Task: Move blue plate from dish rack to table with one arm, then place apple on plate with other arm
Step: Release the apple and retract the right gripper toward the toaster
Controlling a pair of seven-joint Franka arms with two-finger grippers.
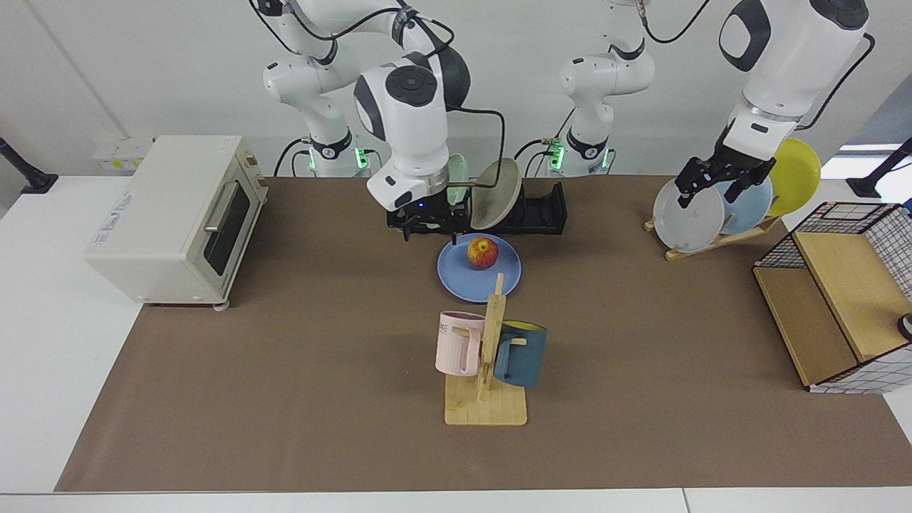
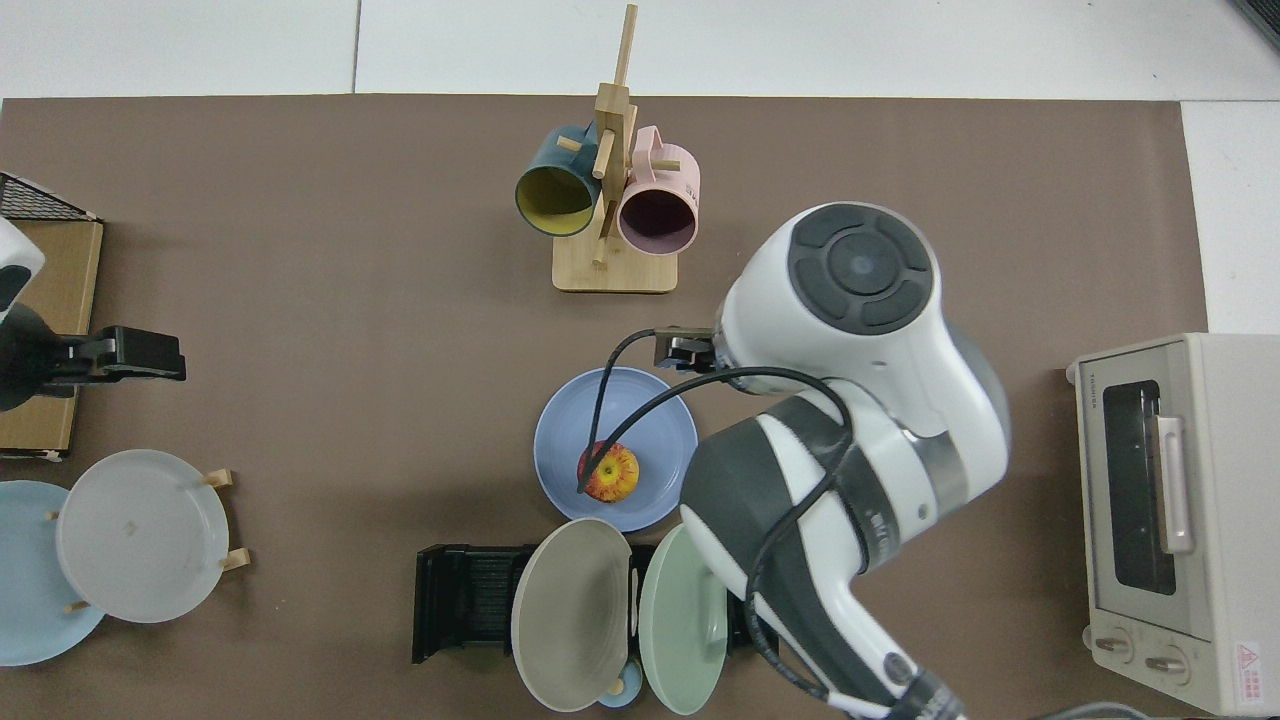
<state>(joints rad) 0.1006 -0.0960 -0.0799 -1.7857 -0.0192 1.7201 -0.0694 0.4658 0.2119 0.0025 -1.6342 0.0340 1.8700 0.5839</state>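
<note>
The blue plate [image 1: 479, 269] lies flat on the table [image 1: 285, 370] just in front of the dish rack [image 1: 541, 214], near the mat's back edge, with the apple [image 1: 482, 252] resting on it, so the delivery looks done. The right gripper [image 1: 429, 226] hangs empty, jaws parted, beside the plate. The left gripper [image 1: 718, 179] waits, jaws spread, over the wooden plate stand [image 1: 712, 242] near the back corner.

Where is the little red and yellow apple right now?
In the facing view the small red-and-yellow apple sits on the round blue plate, mid-table, between the black dish rack and the wooden mug tree.
</note>
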